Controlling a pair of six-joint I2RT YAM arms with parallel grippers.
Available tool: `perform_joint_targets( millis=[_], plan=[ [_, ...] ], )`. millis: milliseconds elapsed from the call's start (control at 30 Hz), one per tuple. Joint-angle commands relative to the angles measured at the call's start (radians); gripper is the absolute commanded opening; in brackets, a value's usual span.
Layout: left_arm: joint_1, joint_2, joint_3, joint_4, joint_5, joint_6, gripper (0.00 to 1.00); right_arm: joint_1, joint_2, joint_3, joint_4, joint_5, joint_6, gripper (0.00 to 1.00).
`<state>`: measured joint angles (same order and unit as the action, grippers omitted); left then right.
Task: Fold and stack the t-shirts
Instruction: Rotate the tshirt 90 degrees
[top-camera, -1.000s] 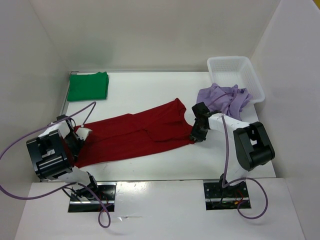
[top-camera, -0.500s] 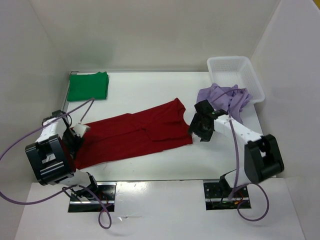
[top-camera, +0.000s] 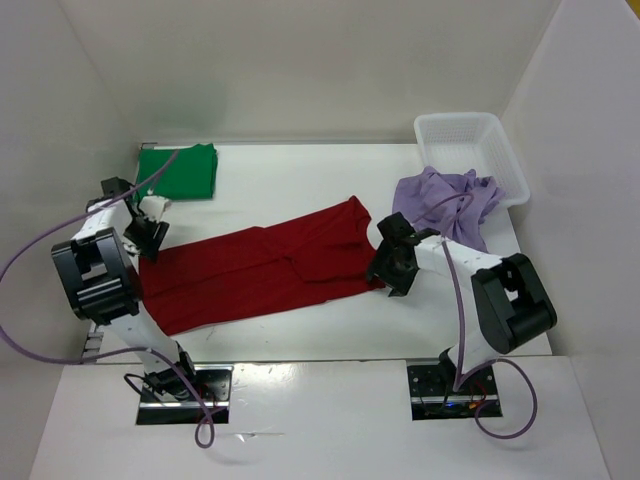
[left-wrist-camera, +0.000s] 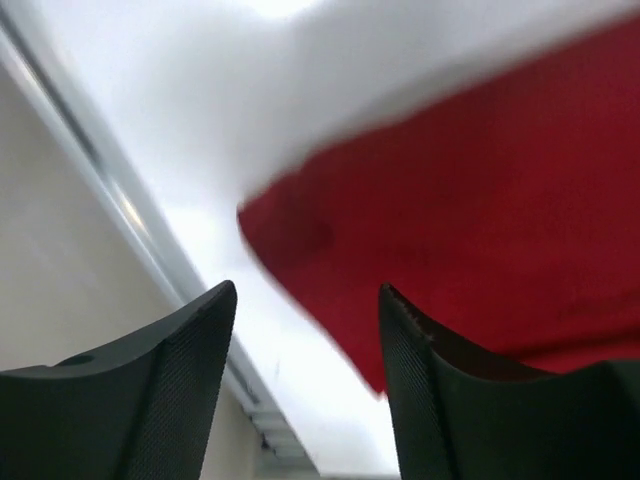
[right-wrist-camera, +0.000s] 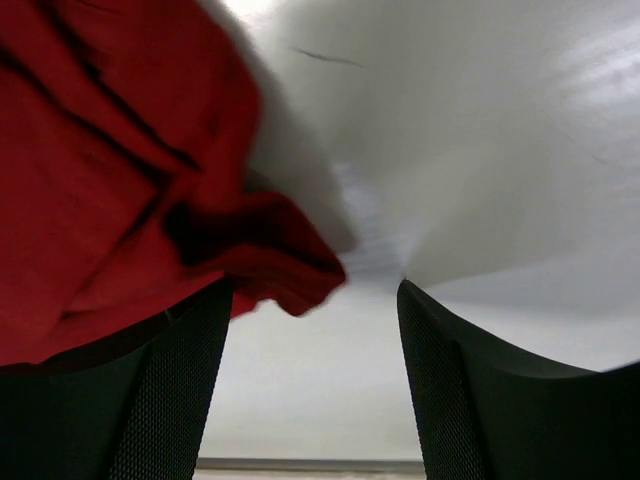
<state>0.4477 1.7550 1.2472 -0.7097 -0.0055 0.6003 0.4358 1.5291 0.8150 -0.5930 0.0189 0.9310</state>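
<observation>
My left gripper (top-camera: 150, 225) stands open and empty just off the left end of the red shirt (top-camera: 265, 270), which lies spread across the table (top-camera: 300, 180). My right gripper (top-camera: 388, 268) gapes empty at the shirt's right edge. The green shirt (top-camera: 178, 172) sits folded far left. The lavender shirt (top-camera: 445, 200) lies crumpled by the basket (top-camera: 470, 140).

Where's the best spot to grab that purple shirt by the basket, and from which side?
Probably a raised fold on the near-left part of the lavender shirt, pinched from above, coming in from the near side. It lies crumpled, no flat hem showing, and the basket blocks its far side.
</observation>
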Motion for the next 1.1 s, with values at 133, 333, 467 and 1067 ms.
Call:
perform_joint_targets(
  millis=[133,333,467,1067],
  plan=[
    [-0.035,0.098,-0.025,0.222,-0.138,-0.039,0.69,0.001,0.029,-0.016,0.11,-0.033,0.012,0.66],
    [-0.035,0.133,-0.143,0.277,-0.217,0.045,0.41,0.001,0.081,0.004,0.128,-0.045,-0.033,0.11],
    [-0.026,0.078,-0.236,0.231,-0.226,0.108,0.3,-0.037,0.207,0.139,0.093,-0.002,-0.137,0.0],
    [-0.248,-0.107,-0.324,-0.119,-0.068,0.046,0.51,-0.134,1.298,2.046,-0.423,0.227,-0.551,0.1]
  ],
)
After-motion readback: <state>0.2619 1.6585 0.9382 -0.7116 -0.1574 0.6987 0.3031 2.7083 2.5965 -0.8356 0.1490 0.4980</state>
